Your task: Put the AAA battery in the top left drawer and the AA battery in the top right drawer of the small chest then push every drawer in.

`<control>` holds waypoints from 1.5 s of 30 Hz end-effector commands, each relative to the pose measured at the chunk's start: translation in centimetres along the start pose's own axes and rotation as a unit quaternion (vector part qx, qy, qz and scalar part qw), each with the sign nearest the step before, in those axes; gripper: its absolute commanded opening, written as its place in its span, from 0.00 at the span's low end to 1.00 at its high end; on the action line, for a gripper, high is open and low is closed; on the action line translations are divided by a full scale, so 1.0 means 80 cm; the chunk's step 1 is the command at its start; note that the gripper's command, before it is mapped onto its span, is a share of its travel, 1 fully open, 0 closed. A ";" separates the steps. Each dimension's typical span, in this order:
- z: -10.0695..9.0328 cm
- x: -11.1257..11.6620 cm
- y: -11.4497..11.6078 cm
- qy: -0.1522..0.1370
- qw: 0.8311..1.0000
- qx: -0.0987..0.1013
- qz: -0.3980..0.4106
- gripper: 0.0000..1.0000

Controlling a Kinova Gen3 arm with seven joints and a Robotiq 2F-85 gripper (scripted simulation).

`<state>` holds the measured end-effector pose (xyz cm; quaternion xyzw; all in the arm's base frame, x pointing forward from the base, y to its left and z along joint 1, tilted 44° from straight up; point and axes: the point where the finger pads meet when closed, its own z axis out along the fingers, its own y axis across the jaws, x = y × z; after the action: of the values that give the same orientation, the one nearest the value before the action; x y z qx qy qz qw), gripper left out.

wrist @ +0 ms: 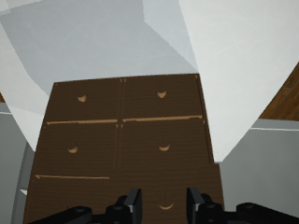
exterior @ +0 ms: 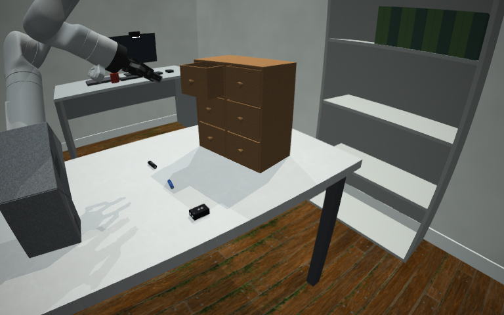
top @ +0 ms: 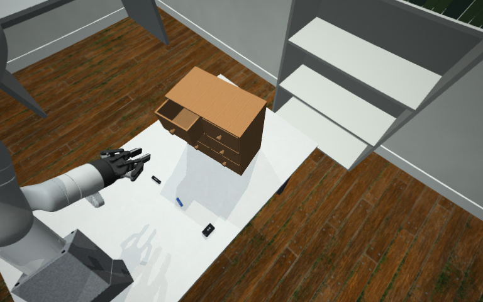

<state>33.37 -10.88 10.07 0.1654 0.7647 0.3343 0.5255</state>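
Observation:
The small wooden chest (top: 217, 97) (exterior: 278, 111) stands upright on the table. Its top-left drawer (top: 181, 133) (exterior: 199, 87) (wrist: 179, 179) is pulled partway out and looks level; its visible interior is empty. The other drawers look pushed in. My gripper (top: 145, 153) (exterior: 158, 79) (wrist: 163, 202) is partly open and empty, in front of that drawer and apart from it. In the wrist view the drawer's knob (wrist: 165, 205) shows between the fingertips. A black battery (top: 156, 179) (exterior: 152, 164) and a blue battery (top: 179, 202) (exterior: 170, 184) lie on the table; the blue one looks slightly smaller. Their labels are unreadable.
A small black box (top: 208, 230) (exterior: 199, 212) lies on the white table (top: 142, 217) (exterior: 148, 215) near its edge. A grey shelf unit (top: 356, 53) (exterior: 390, 119) stands beyond the chest. A desk (exterior: 85, 88) with a monitor (exterior: 143, 48) and red can (exterior: 115, 77) is behind the arm.

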 end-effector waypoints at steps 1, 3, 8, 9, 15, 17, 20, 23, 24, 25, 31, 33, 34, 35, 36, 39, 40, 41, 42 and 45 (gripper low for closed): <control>-0.002 -0.006 0.001 0.008 1.000 0.000 -0.010 0.33; -0.004 -0.007 0.001 0.016 1.000 0.000 -0.010 0.33; -0.009 -0.009 0.001 0.037 0.999 0.000 -0.010 0.33; -0.010 -0.009 0.001 0.042 0.999 0.000 -0.010 0.33; -0.015 -0.010 0.001 0.059 0.998 0.000 -0.010 0.33; -0.017 -0.011 0.001 0.068 0.998 0.000 -0.010 0.33; -0.021 -0.012 0.001 0.082 0.997 0.001 -0.010 0.33; -0.024 -0.013 0.001 0.097 0.995 0.001 -0.010 0.33; -0.025 -0.014 0.001 0.101 0.995 0.001 -0.010 0.33; -0.027 -0.014 0.001 0.106 0.994 0.001 -0.010 0.33; -0.033 -0.016 0.001 0.131 0.991 0.001 -0.010 0.33; -0.034 -0.017 0.001 0.136 0.991 0.001 -0.010 0.33; -0.035 -0.017 0.001 0.141 0.990 0.001 -0.010 0.33; -0.036 -0.017 0.001 0.146 0.989 0.001 -0.010 0.33; -0.038 -0.018 0.001 0.151 0.989 0.002 -0.010 0.33; -0.042 -0.019 0.001 0.166 0.986 0.001 -0.010 0.33; -0.043 -0.020 0.001 0.171 0.985 0.002 -0.010 0.33; -0.044 -0.020 0.001 0.176 0.984 0.002 -0.010 0.33; -0.046 -0.020 0.001 0.182 0.983 0.002 -0.010 0.33; -0.050 -0.022 0.001 0.197 0.980 0.002 -0.010 0.33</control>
<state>30.15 -12.94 11.75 0.1037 0.8509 0.3595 0.3687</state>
